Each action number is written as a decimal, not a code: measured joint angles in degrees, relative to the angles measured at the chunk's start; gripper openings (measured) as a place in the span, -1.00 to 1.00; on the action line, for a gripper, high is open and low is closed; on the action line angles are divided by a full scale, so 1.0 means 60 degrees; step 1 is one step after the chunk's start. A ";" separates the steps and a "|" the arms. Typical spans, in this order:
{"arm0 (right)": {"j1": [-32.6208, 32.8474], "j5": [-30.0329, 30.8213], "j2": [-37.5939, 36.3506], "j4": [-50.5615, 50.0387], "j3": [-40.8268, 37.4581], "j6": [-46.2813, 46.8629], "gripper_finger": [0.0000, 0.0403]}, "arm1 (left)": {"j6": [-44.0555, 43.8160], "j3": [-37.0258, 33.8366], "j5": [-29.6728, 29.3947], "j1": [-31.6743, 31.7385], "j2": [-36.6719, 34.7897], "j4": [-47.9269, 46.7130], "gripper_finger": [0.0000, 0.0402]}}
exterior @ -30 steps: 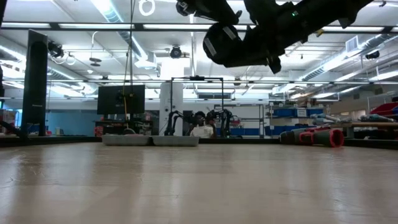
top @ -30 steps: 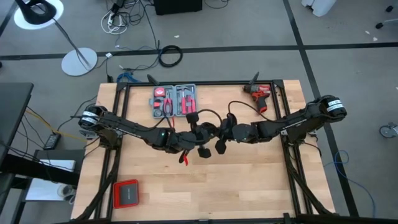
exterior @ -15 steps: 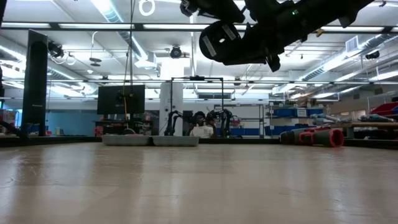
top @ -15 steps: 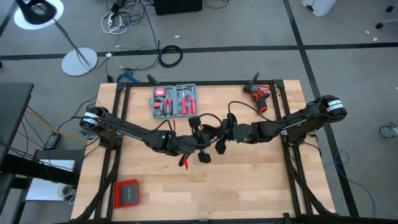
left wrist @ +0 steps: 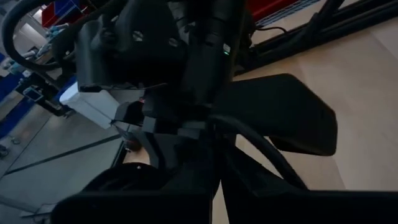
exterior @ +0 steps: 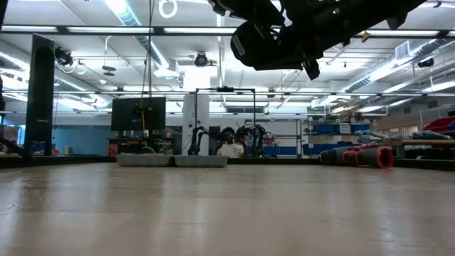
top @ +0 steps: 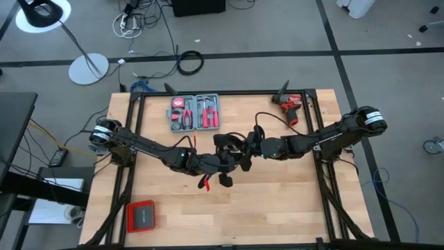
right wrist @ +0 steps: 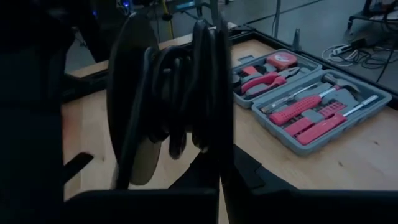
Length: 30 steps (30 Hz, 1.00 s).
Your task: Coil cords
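The cord (right wrist: 180,93) is a thin black cable wound into several loops, held in the air above the middle of the table (top: 277,208). My right gripper (top: 247,148) is shut at the foot of these loops. My left gripper (top: 225,158) faces it from the table's left and is shut on a strand of the cord (left wrist: 261,146). The right arm's hand fills the left wrist view. In the low view both grippers (exterior: 284,32) hang high over the tabletop. The plug block cannot be made out. My left gripper pinches one strand of the cord (left wrist: 239,134) between its fingers, coming almost level from the table's left. The strand runs off beside the fingers, clear of the table. The gripper's own body hides the exact place of contact. My right gripper holds the bundle of loops at its lower part (right wrist: 214,146), pinched between its two shut fingers. It comes almost level from the table's right. The loops stand upright above the fingers, several strands side by side, lifted clear of the table.
An open grey tool case (top: 194,112) with red-handled tools lies at the far left of the middle. A red drill (top: 290,107) lies at the far right. A red and grey box (top: 141,217) sits near the front left corner. A small red item (top: 206,182) is on the left arm's hand.
My left gripper has edged toward the front and rolled its wrist, still shut on the cord. The right gripper has kept its place with the loops.
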 joint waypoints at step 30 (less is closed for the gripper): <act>0.0014 -0.0024 -0.0025 0.0065 0.0004 0.0007 -1.00 | -0.2448 0.0004 -0.0147 -0.0207 0.0002 -0.3384 -0.89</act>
